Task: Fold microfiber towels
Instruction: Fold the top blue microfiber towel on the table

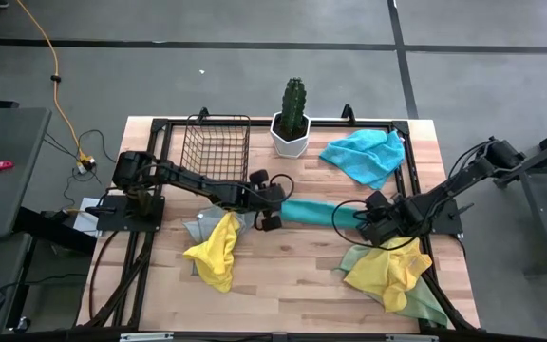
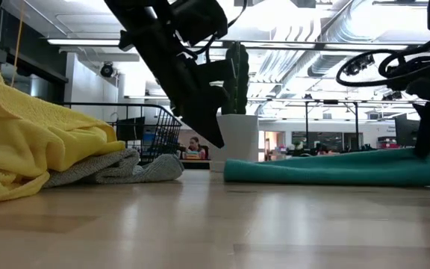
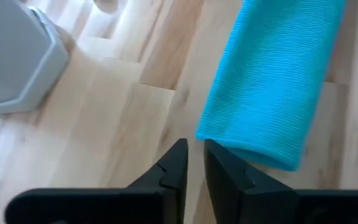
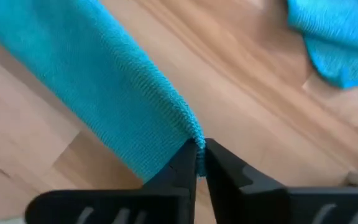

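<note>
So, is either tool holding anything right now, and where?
Right tool pinches the teal towel by its end edge; left tool holds nothing.

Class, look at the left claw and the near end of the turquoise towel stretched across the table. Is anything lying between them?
Nothing visible. The left claw sits just off the end of the long folded turquoise microfiber towel, with only bare wooden table between them. The right claw pinches the towel's other end.
</note>
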